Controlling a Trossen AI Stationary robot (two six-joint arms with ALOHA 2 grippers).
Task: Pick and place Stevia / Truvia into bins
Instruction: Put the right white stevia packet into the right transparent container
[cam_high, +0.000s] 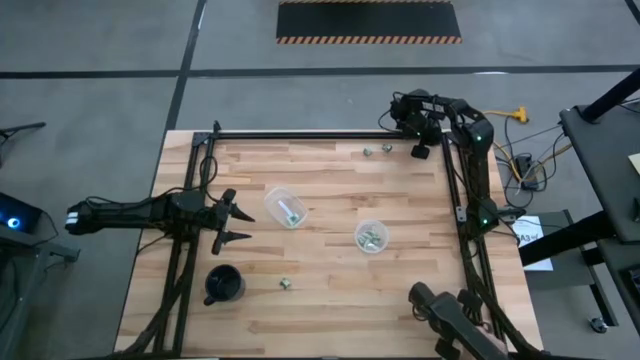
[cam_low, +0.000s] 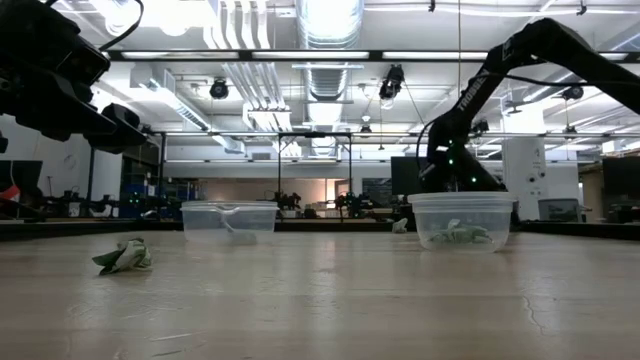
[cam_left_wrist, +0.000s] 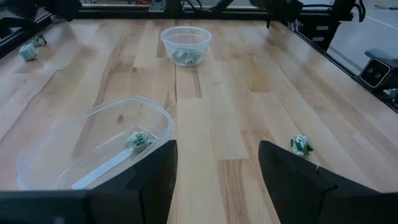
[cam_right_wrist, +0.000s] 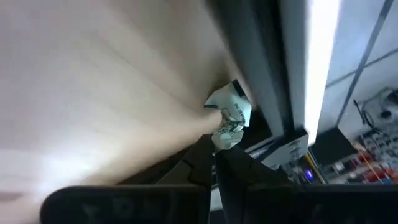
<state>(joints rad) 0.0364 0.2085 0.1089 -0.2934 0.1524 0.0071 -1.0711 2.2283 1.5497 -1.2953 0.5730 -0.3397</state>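
Upper right of the high view, right gripper (cam_high: 420, 152) pinches a packet (cam_right_wrist: 227, 119); both bins (cam_high: 287, 207) (cam_high: 371, 236) hold packets, three remain loose; left gripper (cam_high: 236, 223) gapes empty beside left bin.

You've got green-and-white packets (cam_high: 285, 284), clear whitish bins (cam_high: 286, 207), a black cup (cam_high: 224, 285), a light striped-wood surface (cam_high: 330, 300), dark arms.

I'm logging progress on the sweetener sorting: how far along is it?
Done: both bins hold packets, the left bin and right bin. In hand: the right gripper pinches a packet at the far edge. Left: loose packets. The left gripper waits open.
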